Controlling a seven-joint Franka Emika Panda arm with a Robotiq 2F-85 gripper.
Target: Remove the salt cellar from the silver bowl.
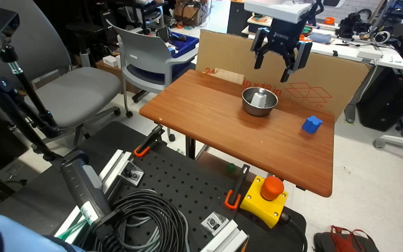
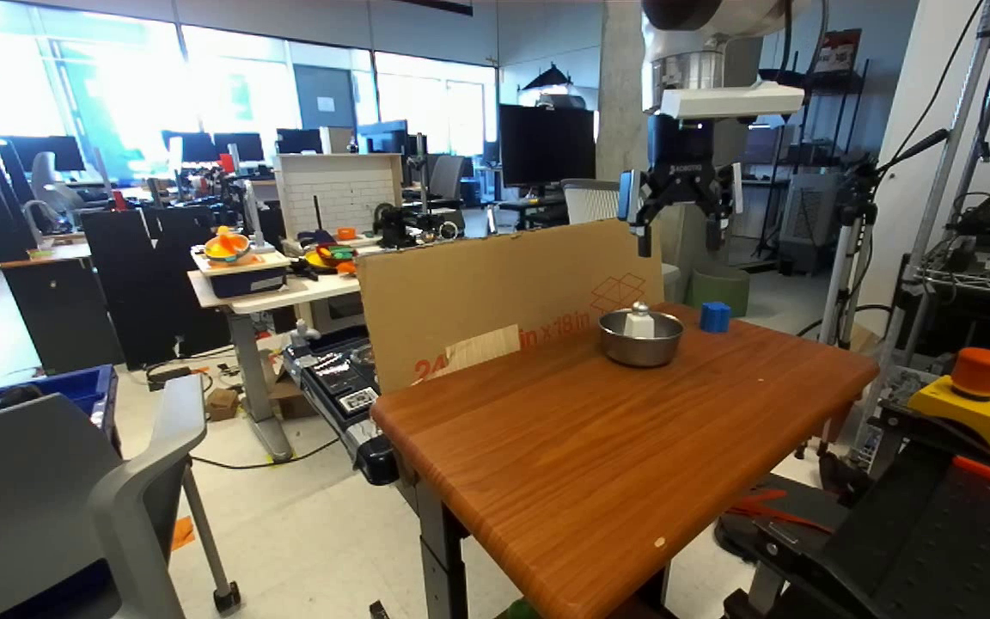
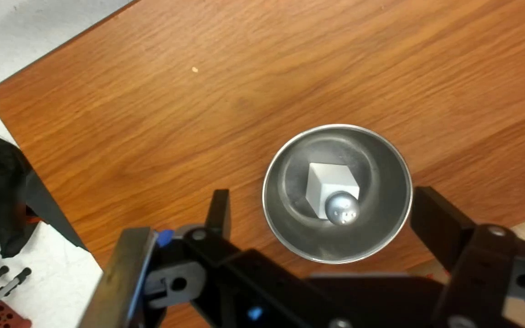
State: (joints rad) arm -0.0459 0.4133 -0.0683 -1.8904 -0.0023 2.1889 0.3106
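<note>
The gripper [image 1: 272,70], marked "ROBOTIQ", is hanging above the bowl [image 1: 258,111], its fingers [image 1: 285,76] wide apart, holding nothing. The shaker [image 1: 258,100] is standing inside the bowl. Cardboard [image 1: 222,52] is showing "24" and "in x 18 in".

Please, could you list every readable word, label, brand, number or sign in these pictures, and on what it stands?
"ROBOTIQ": black housing above the jaws.
"24": cardboard sheet.
"in x 18 in": same cardboard sheet.
Too small or blurred: label on the grey chair, sticker on the dark device, paper in the background.
No text seen: salt cellar, silver bowl.
</note>
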